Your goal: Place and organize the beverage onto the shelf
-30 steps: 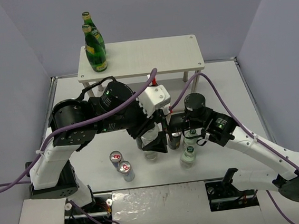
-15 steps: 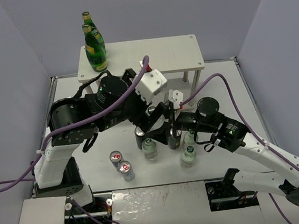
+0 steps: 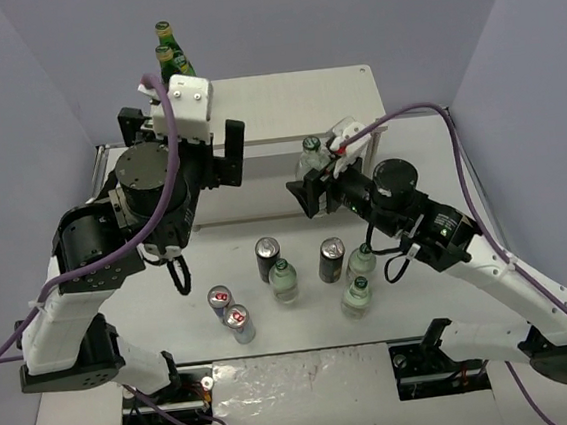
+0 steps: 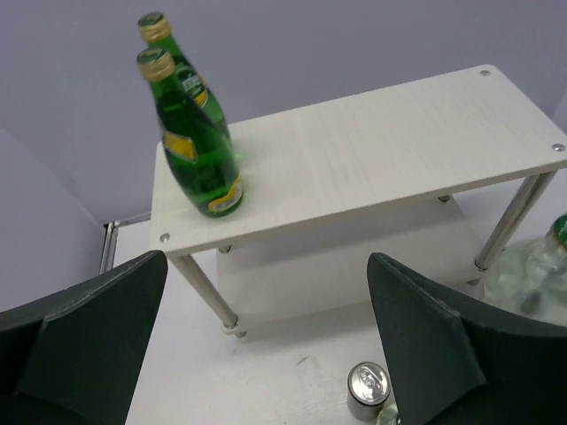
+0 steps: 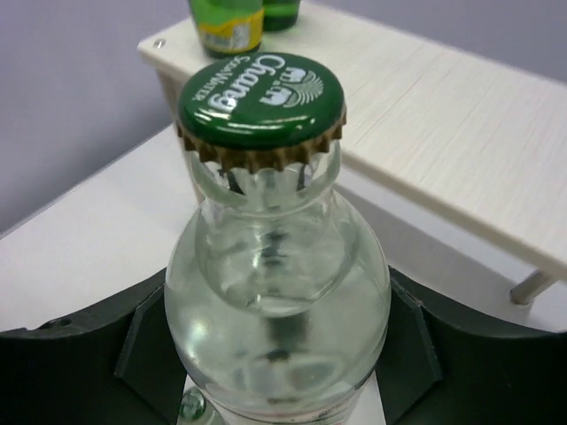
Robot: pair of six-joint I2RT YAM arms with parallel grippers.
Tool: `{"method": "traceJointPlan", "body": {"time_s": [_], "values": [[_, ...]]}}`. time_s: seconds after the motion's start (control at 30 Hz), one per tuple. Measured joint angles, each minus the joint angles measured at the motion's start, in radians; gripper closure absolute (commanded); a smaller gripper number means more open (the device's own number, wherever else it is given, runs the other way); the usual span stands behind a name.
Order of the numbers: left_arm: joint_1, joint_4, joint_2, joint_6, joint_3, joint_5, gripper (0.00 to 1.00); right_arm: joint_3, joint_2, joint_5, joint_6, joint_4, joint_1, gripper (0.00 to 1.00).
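Note:
Two dark-green glass bottles (image 3: 173,54) (image 4: 199,150) stand at the left end of the shelf's pale top board (image 3: 293,101) (image 4: 372,150) (image 5: 443,106). My right gripper (image 3: 315,171) (image 5: 276,341) is shut on a clear green-capped bottle (image 3: 310,153) (image 5: 276,266) (image 4: 540,266). It holds the bottle upright above the table, just in front of the shelf. My left gripper (image 3: 184,142) (image 4: 267,258) hangs open and empty, high in front of the shelf's left half. On the table stand two black cans (image 3: 268,257), three clear bottles (image 3: 284,281) and two silver cans (image 3: 230,311).
The shelf's thin legs (image 4: 204,292) and lower board (image 4: 345,257) face the left gripper. A can (image 4: 368,390) stands just below its right finger. Grey walls close in the table at the back and both sides.
My left gripper opened and rose from among the drinks, swinging back and left toward the shelf. My right gripper closed on a clear bottle and lifted it toward the shelf.

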Motion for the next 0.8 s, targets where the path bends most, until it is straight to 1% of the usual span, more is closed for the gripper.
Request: {"method": "traceJointPlan", "body": {"time_s": [0.13, 0.2, 0.27, 0.33, 0.43, 0.53, 0.63, 0.8], "values": [[0.0, 0.011, -0.127, -0.086, -0.211, -0.048, 0.06, 0.22, 0.154, 0.064, -0.04, -0.01, -0.032, 1.0], [0.0, 0.01, -0.195, -0.132, -0.343, -0.05, 0.06, 0.334, 0.248, 0.045, -0.047, 0.008, -0.074, 1.0], [0.002, 0.018, -0.271, -0.176, -0.513, -0.03, 0.06, 0.445, 0.353, 0.026, -0.058, 0.042, -0.129, 1.0], [0.005, 0.028, -0.332, -0.199, -0.669, 0.008, 0.06, 0.507, 0.438, 0.019, -0.08, 0.074, -0.164, 1.0], [0.008, 0.026, -0.377, -0.224, -0.828, 0.06, 0.06, 0.573, 0.555, -0.001, -0.103, 0.104, -0.202, 1.0], [0.008, 0.032, -0.4, -0.237, -0.93, 0.113, 0.06, 0.605, 0.661, -0.052, -0.1, 0.147, -0.236, 1.0], [0.01, 0.047, -0.435, -0.241, -1.015, 0.149, 0.06, 0.7, 0.762, -0.103, -0.086, 0.188, -0.262, 1.0], [0.023, 0.053, -0.447, -0.249, -1.068, 0.161, 0.06, 0.775, 0.838, -0.143, -0.064, 0.216, -0.277, 1.0]]}}
